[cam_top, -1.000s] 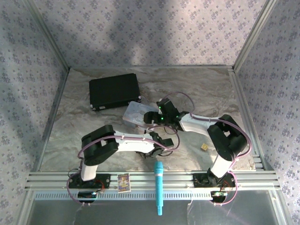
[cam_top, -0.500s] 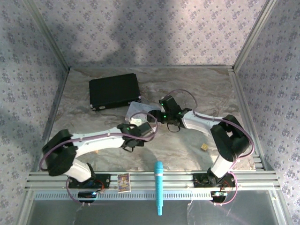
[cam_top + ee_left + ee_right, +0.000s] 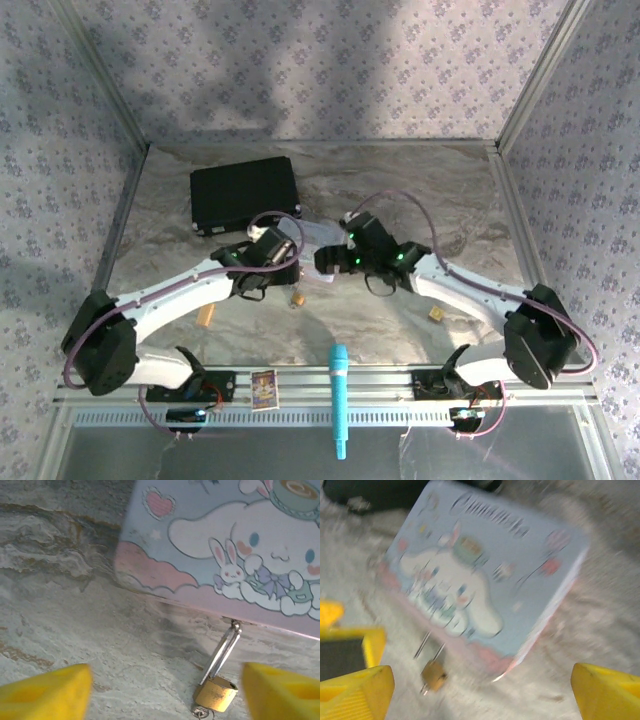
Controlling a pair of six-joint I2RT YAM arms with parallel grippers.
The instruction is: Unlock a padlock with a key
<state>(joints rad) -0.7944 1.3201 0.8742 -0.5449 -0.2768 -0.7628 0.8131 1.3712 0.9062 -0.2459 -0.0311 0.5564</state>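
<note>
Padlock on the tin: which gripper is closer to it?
Left, probably. The padlock lies between the open fingers of the left gripper; the right gripper sits farther back, with the padlock off-centre.

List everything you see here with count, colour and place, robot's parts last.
Pastel cartoon-printed metal tin: one, blue and pink, table centre.
Small brass padlock with silvery shackle: one, brass-yellow, against the tin's edge.
Flat black case: one, black, far left.
Tan cube-like blocks: two, tan, table's near half.
Turquoise cylindrical tool: one, turquoise, across near rail.
Small printed card: one, multicoloured, on near rail.
Left gripper: one, yellow-tipped, open, by the tin.
Right gripper: one, yellow-tipped, open, by the tin.
</note>
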